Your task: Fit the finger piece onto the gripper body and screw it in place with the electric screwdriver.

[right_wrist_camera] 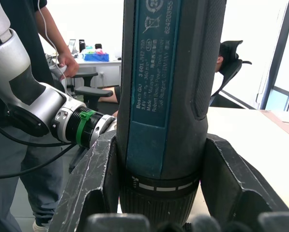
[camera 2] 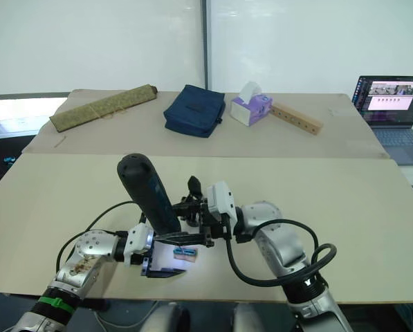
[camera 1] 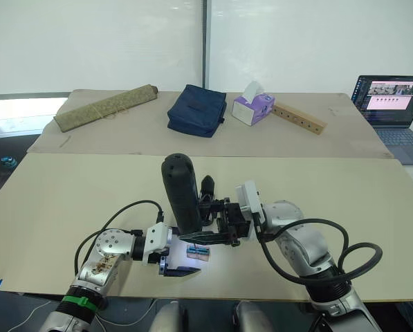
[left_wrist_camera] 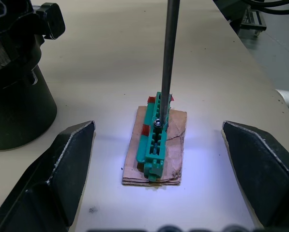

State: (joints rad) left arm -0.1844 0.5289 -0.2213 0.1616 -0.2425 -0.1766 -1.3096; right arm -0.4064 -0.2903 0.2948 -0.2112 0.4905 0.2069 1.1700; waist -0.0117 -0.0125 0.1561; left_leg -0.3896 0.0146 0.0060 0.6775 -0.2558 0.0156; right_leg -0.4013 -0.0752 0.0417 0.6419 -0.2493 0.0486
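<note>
Nearest, the left gripper (left_wrist_camera: 157,126) rests low on the pale tabletop (camera 1: 68,200) with its two black fingers spread wide and holding nothing. Between them lies a small tan block with a green slotted strip on top (left_wrist_camera: 154,145).

The thin metal bit (left_wrist_camera: 169,48) of the thick matte black electric screwdriver (camera 1: 180,190) comes down onto what looks like a screw head in that strip, which the tool's light picks out. The right gripper (right_wrist_camera: 161,137) is clamped on the screwdriver's barrel and holds it nearly upright.

Just beyond stands the chunky black gripper body with a rounded base (left_wrist_camera: 18,92). A black pointed shape (camera 1: 207,184) rises there, but I cannot tell whether it is the finger piece. By my reading the job is early: a screw is being fetched and no driving into the body has begun.

The barrel label reads "Bosch GO" and "Robert Bosch", with smaller print I cannot make out. On the far table, the purple tissue box (camera 1: 252,108) and open laptop screen (camera 1: 389,95) carry nothing legible.
</note>
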